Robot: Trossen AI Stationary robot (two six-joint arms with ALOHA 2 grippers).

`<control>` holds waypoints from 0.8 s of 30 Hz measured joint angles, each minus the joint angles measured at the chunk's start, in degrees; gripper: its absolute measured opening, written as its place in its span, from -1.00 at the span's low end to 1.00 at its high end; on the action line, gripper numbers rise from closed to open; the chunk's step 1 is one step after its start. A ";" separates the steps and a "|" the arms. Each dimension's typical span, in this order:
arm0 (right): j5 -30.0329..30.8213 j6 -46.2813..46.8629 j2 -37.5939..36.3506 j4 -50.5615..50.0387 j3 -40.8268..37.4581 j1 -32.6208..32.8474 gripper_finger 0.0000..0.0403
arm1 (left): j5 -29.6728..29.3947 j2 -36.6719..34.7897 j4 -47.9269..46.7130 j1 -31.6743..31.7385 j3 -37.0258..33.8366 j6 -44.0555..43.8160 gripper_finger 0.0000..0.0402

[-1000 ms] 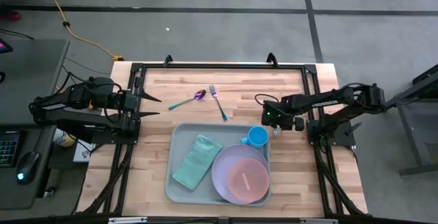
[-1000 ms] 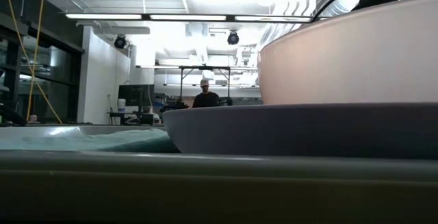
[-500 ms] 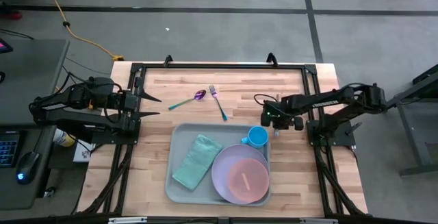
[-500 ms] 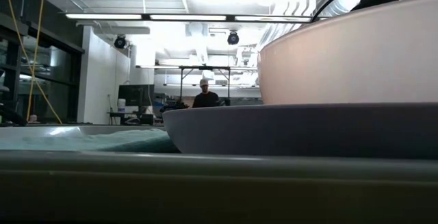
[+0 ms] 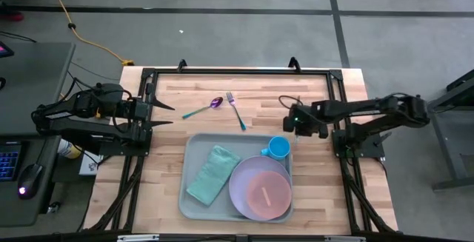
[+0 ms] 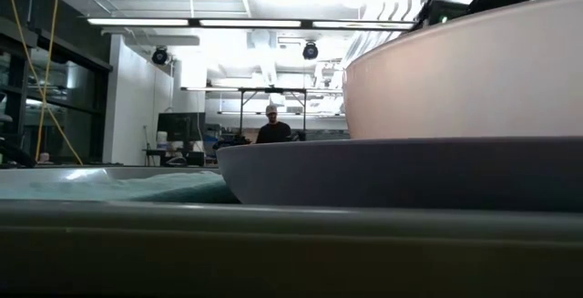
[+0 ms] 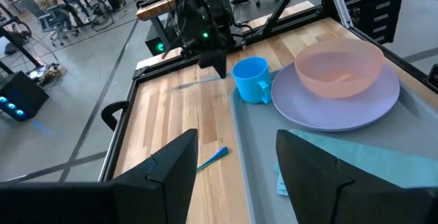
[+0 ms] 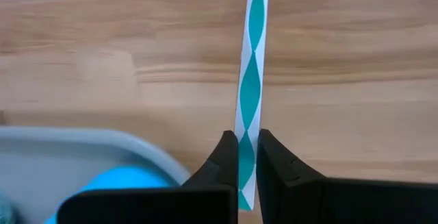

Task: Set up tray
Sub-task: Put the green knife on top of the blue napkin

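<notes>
The pale grey-green tray (image 5: 191,197) lies at the table's near middle. On it are a teal napkin (image 5: 212,173), a lavender plate (image 5: 244,197) bearing a pink bowl (image 5: 265,192), and a blue cup (image 5: 278,148) at its far right corner. My right gripper (image 5: 298,122) stands just beyond that corner, shut on a white straw with teal stripes (image 8: 250,80). My left gripper (image 7: 233,162) is open and empty at the table's left edge (image 5: 159,113). My right gripper pinches the straw near one end (image 8: 246,145) between its two fingers. The fingers point down, as the left wrist view (image 7: 212,58) shows. The straw runs out from the fingers over the bare wood. Whether it touches the table, I cannot tell.
A purple spoon with a teal handle (image 5: 204,109) and a fork with a teal handle (image 5: 235,109) lie on the wood beyond the tray. A black frame (image 5: 237,72) runs round the table. A person (image 6: 272,129) sits far off in the room.
My right gripper has shut on the straw and risen a little.
</notes>
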 joint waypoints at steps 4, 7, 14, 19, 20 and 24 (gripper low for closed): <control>0.09 -0.76 -5.29 -1.05 0.00 0.00 -0.99 | 0.00 0.00 -0.02 0.00 0.00 0.00 0.13; -0.20 -1.86 -10.01 -1.39 0.00 0.03 -0.99 | 0.16 0.00 -0.02 -0.02 0.00 0.00 0.13; -0.22 -4.66 -20.87 -0.93 0.95 1.56 -0.99 | 0.50 0.00 -0.02 -0.02 0.00 0.00 0.13; 1.91 -5.74 -22.38 1.29 6.53 6.18 -0.99 | 0.53 0.00 -0.02 -0.01 -0.01 0.00 0.13; 2.61 -5.86 -21.65 2.33 8.26 7.53 -0.99 | 0.55 0.02 -0.02 -0.01 -0.02 0.00 0.13; 5.47 -6.14 -16.12 4.37 15.52 14.14 -0.99 | 0.61 0.01 -0.02 -0.01 0.00 -0.02 0.13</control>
